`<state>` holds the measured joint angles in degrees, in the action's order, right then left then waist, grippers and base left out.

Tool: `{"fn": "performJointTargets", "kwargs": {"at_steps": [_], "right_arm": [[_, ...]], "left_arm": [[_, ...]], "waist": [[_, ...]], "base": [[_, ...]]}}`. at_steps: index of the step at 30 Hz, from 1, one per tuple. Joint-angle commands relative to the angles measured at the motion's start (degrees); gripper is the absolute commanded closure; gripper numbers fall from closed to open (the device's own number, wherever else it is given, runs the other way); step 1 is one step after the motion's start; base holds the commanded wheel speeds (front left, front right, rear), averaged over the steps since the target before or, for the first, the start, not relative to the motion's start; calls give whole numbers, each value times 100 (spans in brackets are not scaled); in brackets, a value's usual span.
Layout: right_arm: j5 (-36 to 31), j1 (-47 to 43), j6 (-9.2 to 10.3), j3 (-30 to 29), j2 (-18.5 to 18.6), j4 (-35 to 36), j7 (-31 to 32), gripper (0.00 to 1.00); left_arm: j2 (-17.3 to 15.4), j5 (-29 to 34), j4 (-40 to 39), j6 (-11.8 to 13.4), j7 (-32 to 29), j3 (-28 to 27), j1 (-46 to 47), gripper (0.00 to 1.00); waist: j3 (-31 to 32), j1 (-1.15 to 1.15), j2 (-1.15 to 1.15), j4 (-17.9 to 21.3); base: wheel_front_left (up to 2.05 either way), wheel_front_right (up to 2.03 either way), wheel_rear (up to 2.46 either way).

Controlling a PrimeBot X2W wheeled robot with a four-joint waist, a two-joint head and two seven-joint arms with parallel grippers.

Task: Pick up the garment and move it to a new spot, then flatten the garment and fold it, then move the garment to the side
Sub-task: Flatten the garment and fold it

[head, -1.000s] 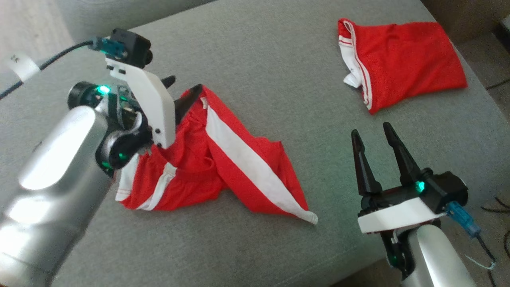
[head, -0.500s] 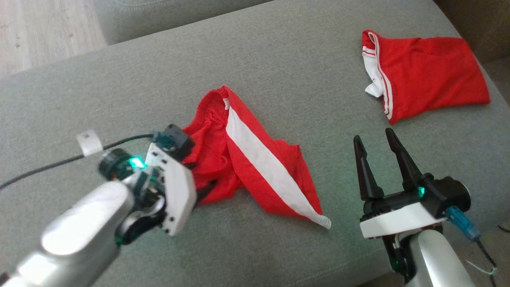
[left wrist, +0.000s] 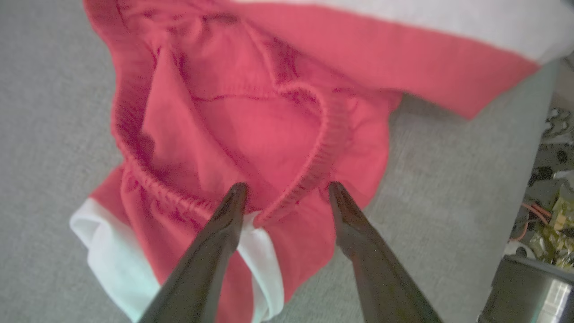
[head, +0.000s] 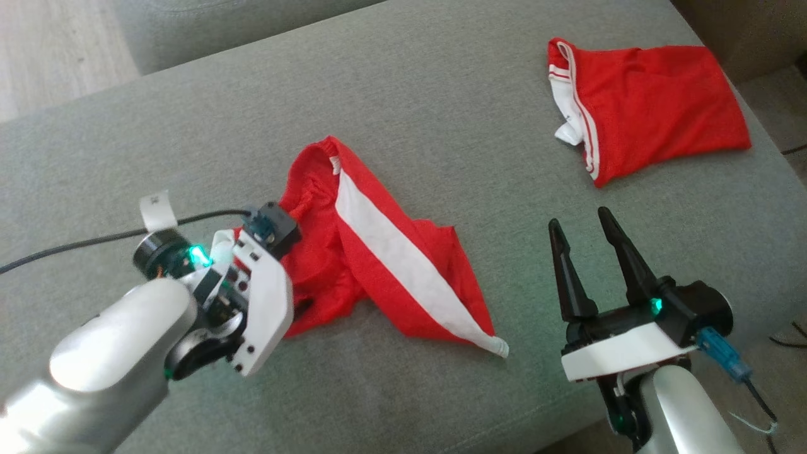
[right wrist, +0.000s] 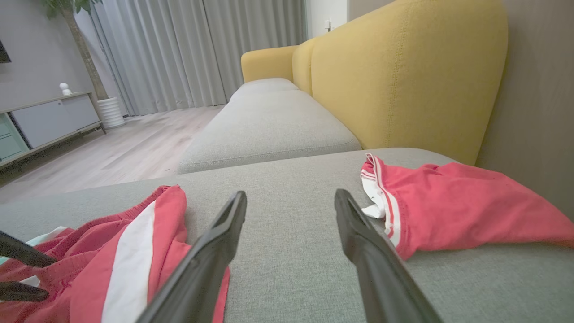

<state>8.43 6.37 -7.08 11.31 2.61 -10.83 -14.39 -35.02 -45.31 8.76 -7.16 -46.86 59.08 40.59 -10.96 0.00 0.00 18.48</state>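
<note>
A crumpled red garment [head: 378, 265] with a broad white stripe lies in the middle of the grey sofa seat [head: 441, 126]. My left gripper [left wrist: 286, 188] points down at its near left end. Both of its fingers [left wrist: 224, 233] stand apart, their tips at the gathered waistband [left wrist: 309, 166], and no cloth is pinched between them. My left wrist [head: 258, 296] covers that end of the garment in the head view. To the right, my right gripper [head: 579, 217] hovers open over bare cushion, also seen as my right gripper [right wrist: 290, 194] in its own wrist view, between the two red pieces.
A second red garment [head: 649, 101] with white trim lies flat at the back right of the seat. A yellow sofa back [right wrist: 403, 72] rises behind it. Another grey cushion [right wrist: 269, 121] adjoins the far side. The seat's front edge [head: 504, 435] runs close by my right arm.
My left arm has drawn back from the garment's far end to its near left end and lowered its fingers onto the waistband. The head camera has shifted. The right gripper has held still.
</note>
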Motion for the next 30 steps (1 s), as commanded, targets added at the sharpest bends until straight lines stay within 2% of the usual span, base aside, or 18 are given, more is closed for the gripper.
{"fn": "performJointTargets", "kwargs": {"at_steps": [1,5,10,12,14,15,22,30], "right_arm": [[40,117,-41,153,27,155,-61,0],[78,88,-41,162,27,150,-61,0],[97,17,-41,163,27,145,-61,0],[117,12,-41,160,27,158,-61,0],[168,15,-41,164,27,198,-61,0],[168,15,-41,164,27,198,-61,0],[207,29,-41,178,27,209,-61,0],[132,-34,-41,8,27,218,-61,0]], "left_arm": [[-260,-39,-76,-28,-97,-177,318,100],[-184,-676,-147,-30,-191,-283,268,100],[184,-2151,-635,-21,-291,-935,302,100],[237,-2356,-738,23,-306,-1077,370,100],[424,-2707,-959,215,-244,-1454,652,100],[424,-2707,-959,215,-244,-1454,652,100],[959,-2791,-874,742,354,-2062,1167,100],[905,-2241,-500,1071,982,-2203,1165,100]], "waist": [[10,0,0,49],[51,0,0,112],[125,0,0,118],[136,0,0,117],[169,0,0,117],[169,0,0,117],[260,0,0,157],[300,0,0,110]], "base": [[0,0,0],[0,0,0],[0,0,0],[0,0,0],[0,0,0],[0,0,0],[0,0,0],[0,0,0]]}}
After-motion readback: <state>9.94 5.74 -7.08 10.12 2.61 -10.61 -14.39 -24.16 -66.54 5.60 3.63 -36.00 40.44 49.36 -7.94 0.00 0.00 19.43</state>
